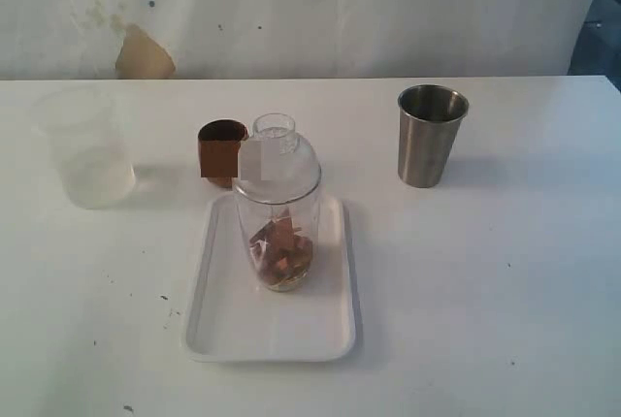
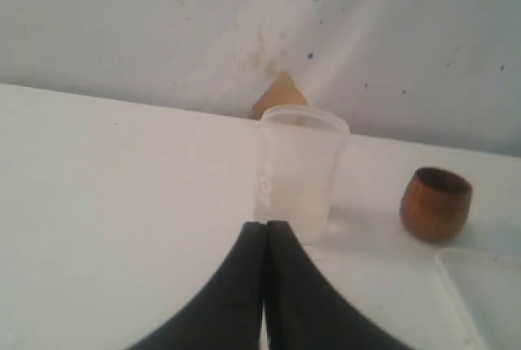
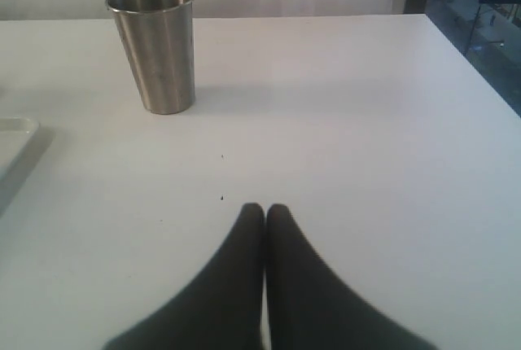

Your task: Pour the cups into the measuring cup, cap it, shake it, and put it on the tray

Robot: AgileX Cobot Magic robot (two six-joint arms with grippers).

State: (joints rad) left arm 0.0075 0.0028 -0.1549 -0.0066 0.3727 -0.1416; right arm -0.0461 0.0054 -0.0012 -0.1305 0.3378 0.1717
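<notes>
right gripper (image 3: 264,208) well apart from tumbler (image 3: 155,50)

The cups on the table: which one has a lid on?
The clear measuring cup on the tray; the wooden cup, steel tumbler and frosted cup stand open.

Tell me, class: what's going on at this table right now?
Nothing is being handled: both arms' jaws are shut and empty. The measuring cup, lid on and brown pieces inside, stands upright on the tray. The wooden cup sits just behind the tray, the tumbler and a frosted cup off to either side.
</notes>
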